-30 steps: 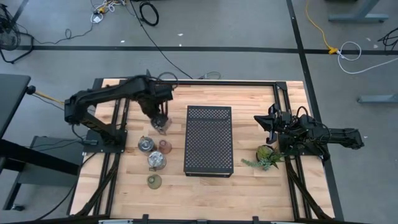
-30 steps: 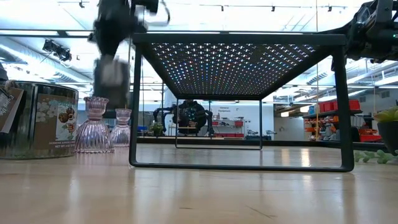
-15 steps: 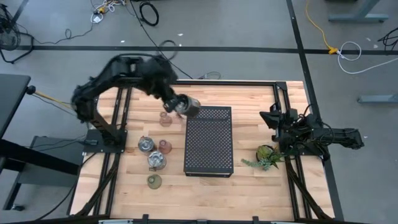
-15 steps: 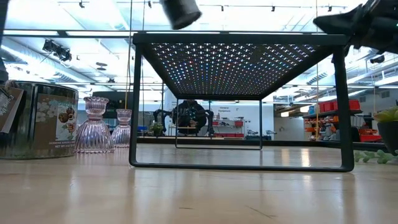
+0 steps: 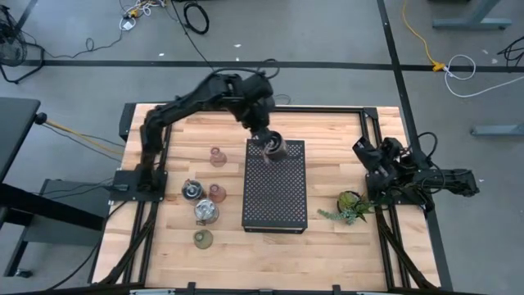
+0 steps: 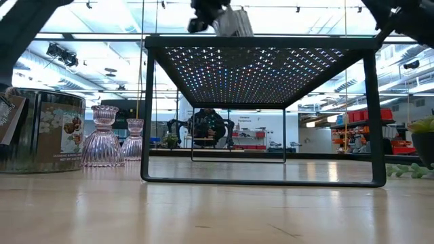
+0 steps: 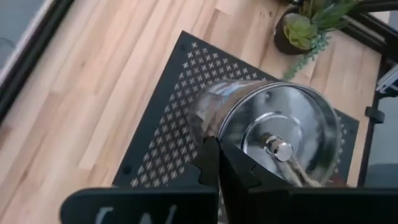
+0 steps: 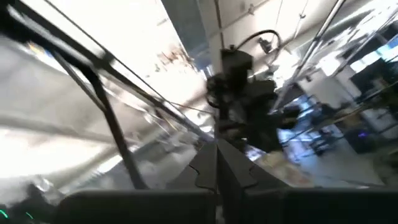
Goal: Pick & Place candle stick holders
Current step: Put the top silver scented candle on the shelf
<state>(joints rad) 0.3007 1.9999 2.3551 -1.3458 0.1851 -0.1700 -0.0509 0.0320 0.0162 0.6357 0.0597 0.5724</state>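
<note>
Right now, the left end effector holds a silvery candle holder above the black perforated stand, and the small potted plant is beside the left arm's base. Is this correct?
Not fully. The left end effector does hold the silvery candle holder above the black perforated stand, but the small potted plant sits beside the right arm's base, not the left arm's. The high view shows this.

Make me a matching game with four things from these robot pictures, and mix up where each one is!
Things:
1. silvery holder
2. olive-green holder
3. potted plant
4. black mesh stand

Places:
A. alone, at the near end of the row of holders
B. beside the right arm
C. held by the left gripper above the stand
D. middle of the table

Pairs: 1-C, 2-A, 3-B, 4-D
</note>
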